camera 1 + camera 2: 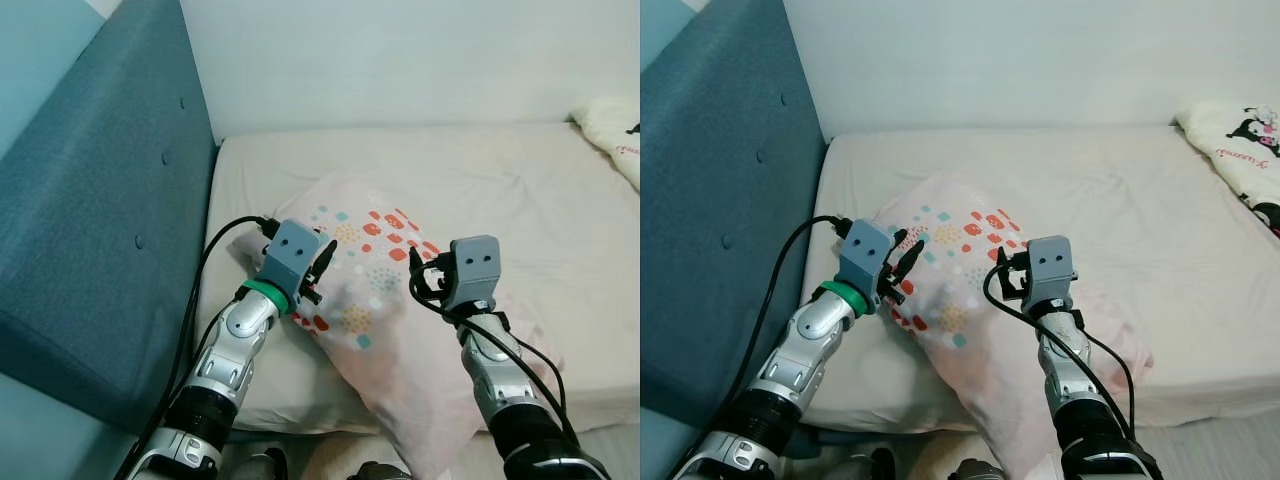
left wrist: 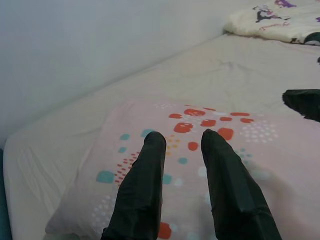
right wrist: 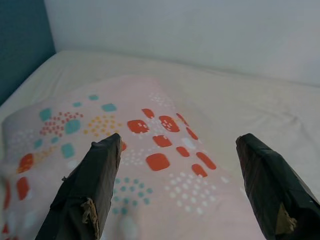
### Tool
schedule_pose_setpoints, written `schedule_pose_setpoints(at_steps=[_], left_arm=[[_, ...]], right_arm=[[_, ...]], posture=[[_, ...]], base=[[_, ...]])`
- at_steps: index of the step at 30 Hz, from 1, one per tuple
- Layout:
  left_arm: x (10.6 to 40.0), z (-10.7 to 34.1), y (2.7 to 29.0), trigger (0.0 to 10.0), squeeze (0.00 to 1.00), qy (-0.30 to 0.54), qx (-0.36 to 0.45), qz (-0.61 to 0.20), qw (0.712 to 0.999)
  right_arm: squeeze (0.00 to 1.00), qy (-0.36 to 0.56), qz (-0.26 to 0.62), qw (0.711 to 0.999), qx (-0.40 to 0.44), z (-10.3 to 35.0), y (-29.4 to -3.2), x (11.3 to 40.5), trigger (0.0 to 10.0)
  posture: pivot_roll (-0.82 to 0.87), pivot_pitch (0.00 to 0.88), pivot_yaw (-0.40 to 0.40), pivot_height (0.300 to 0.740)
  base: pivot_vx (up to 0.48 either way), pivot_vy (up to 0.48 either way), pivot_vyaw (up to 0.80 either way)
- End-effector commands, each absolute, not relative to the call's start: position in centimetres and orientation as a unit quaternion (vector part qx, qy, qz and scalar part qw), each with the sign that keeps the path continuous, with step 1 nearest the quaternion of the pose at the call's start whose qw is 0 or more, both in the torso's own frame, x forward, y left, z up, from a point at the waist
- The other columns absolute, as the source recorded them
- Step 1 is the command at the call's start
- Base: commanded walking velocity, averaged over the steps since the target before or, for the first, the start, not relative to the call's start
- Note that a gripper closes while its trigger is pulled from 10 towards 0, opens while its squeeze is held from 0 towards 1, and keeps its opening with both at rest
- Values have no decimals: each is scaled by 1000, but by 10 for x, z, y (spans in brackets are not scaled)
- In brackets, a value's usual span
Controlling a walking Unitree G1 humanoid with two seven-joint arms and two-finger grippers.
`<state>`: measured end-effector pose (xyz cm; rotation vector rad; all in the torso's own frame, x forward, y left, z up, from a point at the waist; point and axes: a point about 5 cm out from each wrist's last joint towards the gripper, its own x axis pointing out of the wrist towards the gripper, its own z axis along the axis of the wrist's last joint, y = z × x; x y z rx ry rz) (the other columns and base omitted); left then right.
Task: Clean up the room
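A pink pillow (image 1: 385,300) with red, teal and yellow patches lay on the cream mattress (image 1: 500,190), near the front edge. Its long axis ran diagonally in the head views, from about 11 o'clock near the blue padded headboard (image 1: 100,220) to about 5 o'clock, where its lower corner hung past the mattress front edge. The patterned face was up.

The left gripper (image 1: 322,266) was at the pillow's 9 o'clock side, over its upper left portion. In the left wrist view its two black fingers (image 2: 142,190) stood a narrow gap apart, pointing across the patterned face toward the white wall (image 1: 400,60); nothing lay between them. The fingertips were not touching the fabric.

The right gripper (image 1: 1008,272) was over the pillow's middle, toward its 3 o'clock side. In the right wrist view its fingers (image 3: 87,195) were spread wide apart, with the patterned fabric visible between them and nothing held. The fingers were not in contact with the pillow.

A white cushion (image 1: 1240,150) printed with a black-and-pink cartoon figure lay at the mattress's 2 o'clock corner, well apart from both grippers.
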<state>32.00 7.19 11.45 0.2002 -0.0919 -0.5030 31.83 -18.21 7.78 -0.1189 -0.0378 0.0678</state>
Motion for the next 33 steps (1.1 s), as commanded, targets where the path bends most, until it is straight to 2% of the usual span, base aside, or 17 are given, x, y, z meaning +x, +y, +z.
schedule_pose_setpoints(at_steps=[1,8,25,33], left_arm=[[318,111,72,10000,0,-37,97,-251,962],[319,110,74,10000,0,-33,95,-246,964],[320,112,75,10000,0,-36,96,-243,965],[320,113,76,10000,0,-38,96,-242,965]], right_arm=[[0,-13,38,998,-55,75,-181,316,10000],[0,-13,40,998,-54,74,-179,316,10000],[0,-10,43,998,-52,74,-177,317,10000],[0,-11,44,998,-52,74,-176,317,10000]], posture=[[-83,0,54,740],[-81,0,54,740],[-76,0,57,740],[-77,0,59,740]], base=[[0,0,0],[0,0,0],[-359,0,0],[-142,0,0]])
